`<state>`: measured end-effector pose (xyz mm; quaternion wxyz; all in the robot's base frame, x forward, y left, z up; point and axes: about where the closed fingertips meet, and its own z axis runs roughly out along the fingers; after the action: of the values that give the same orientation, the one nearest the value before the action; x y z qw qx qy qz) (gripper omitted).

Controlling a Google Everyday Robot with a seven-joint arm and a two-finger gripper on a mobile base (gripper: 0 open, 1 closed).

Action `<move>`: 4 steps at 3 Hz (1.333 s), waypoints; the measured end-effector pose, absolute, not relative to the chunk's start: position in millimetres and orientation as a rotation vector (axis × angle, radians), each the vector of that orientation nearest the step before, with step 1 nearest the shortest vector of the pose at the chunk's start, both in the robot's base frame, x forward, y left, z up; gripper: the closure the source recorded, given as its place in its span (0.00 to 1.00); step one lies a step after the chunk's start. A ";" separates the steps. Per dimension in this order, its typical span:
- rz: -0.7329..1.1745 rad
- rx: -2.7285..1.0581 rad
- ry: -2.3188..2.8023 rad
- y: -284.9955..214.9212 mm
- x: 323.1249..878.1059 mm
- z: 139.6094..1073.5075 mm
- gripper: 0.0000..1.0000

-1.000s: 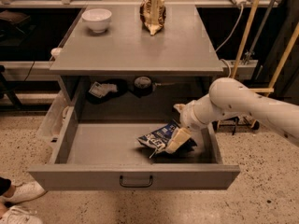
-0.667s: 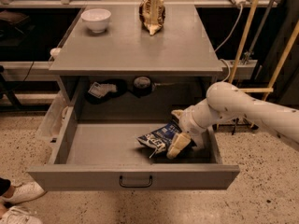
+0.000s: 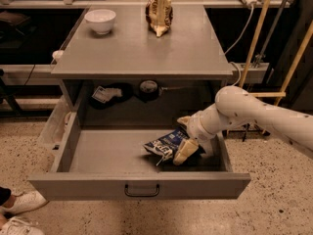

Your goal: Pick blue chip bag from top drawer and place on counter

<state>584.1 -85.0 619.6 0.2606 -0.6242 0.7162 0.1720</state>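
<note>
The blue chip bag lies crumpled on the floor of the open top drawer, right of centre. My gripper reaches into the drawer from the right and is down at the bag's right end. Its cream fingers stand apart, one in front of the bag's end and one behind it, so the gripper is open. The bag rests on the drawer floor. The grey counter is above the drawer.
A white bowl stands at the counter's back left and a brown-and-cream upright bag at its back middle. Dark items lie on the shelf behind the drawer. A person's white shoes are at the bottom left. Wooden poles stand to the right.
My gripper has moved a little left and lower in the drawer, closing in on the right end of the blue chip bag. The bag has stayed in place.
</note>
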 end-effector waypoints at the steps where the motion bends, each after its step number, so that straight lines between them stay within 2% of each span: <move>1: 0.466 -1.690 1.939 -85.0 584.1 619.6 0.34; 3: 0.449 -1.675 1.953 -83.7 583.5 623.7 0.81; 4: 0.313 -1.660 1.979 -74.9 577.2 647.3 1.00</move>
<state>577.2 -74.9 647.3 0.2667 -0.6149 0.7331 0.1159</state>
